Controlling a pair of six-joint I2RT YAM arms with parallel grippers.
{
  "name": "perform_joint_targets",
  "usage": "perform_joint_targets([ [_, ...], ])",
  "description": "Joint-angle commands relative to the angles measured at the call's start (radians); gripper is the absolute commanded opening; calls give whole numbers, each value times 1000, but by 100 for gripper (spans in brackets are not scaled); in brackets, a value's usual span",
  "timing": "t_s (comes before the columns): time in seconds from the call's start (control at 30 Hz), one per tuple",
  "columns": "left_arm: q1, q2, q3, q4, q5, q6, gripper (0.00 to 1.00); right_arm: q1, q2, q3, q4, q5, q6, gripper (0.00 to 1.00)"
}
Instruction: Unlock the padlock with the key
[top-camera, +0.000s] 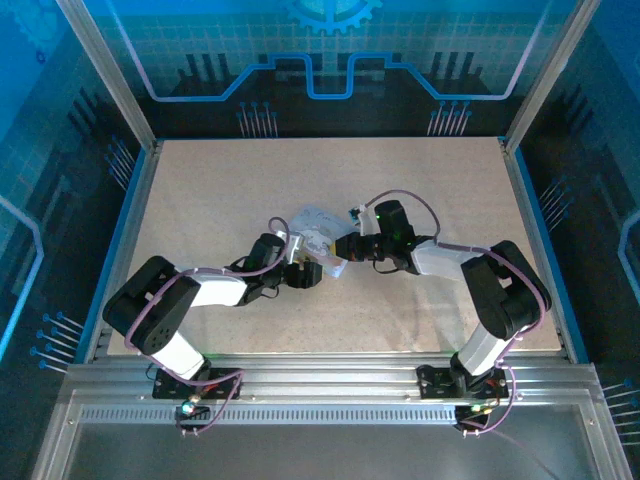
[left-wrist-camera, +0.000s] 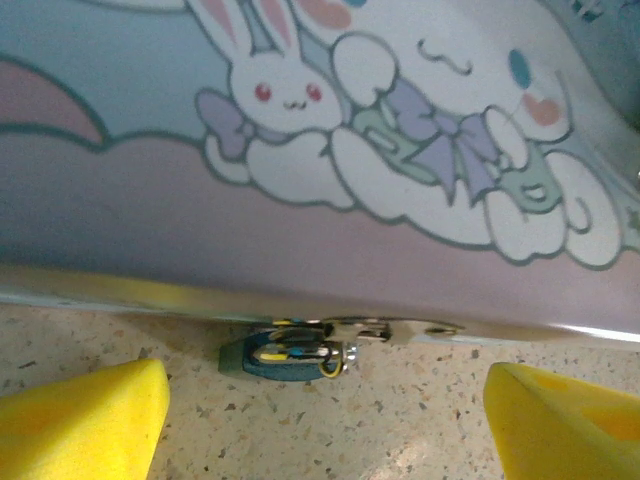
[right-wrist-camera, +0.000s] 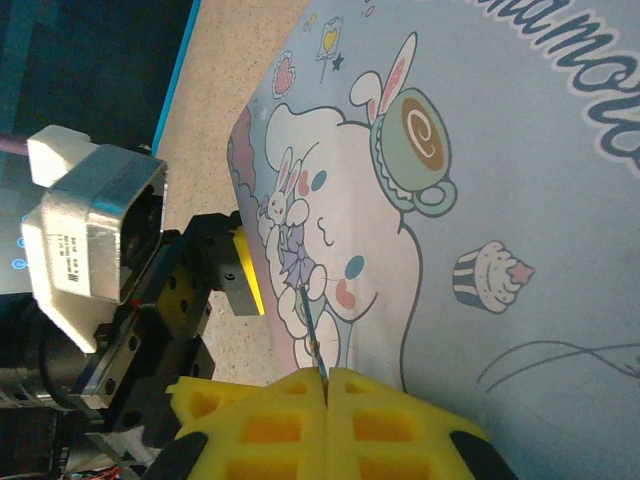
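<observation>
The tiny padlock (left-wrist-camera: 288, 353), dark body with a thin shackle, hangs from the hasp at the lower edge of the cartoon tin (left-wrist-camera: 330, 150). My left gripper (left-wrist-camera: 325, 430) is open, its yellow fingertips (left-wrist-camera: 80, 420) wide apart either side of the padlock and a little short of it. My right gripper (right-wrist-camera: 327, 385) is shut on the key (right-wrist-camera: 313, 330), whose thin dark blade sticks out over the tin's lid (right-wrist-camera: 500, 180). From above, the left gripper (top-camera: 308, 272) and right gripper (top-camera: 347, 250) meet at the tin (top-camera: 315, 232).
The speckled tabletop (top-camera: 220, 190) is ringed by a blue rim and metal frame posts (top-camera: 105, 70). In the right wrist view the left arm's black gripper body (right-wrist-camera: 190, 300) stands close beside the tin's side.
</observation>
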Motion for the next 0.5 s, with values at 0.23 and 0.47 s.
perform_joint_targets([
  [0.23,15,71,39,67,89,26,71,-12,31,6,-66,16,-24,3],
  [0.47,14,70,39,79,141,1,59,-12,32,6,-64,15,-21,3],
])
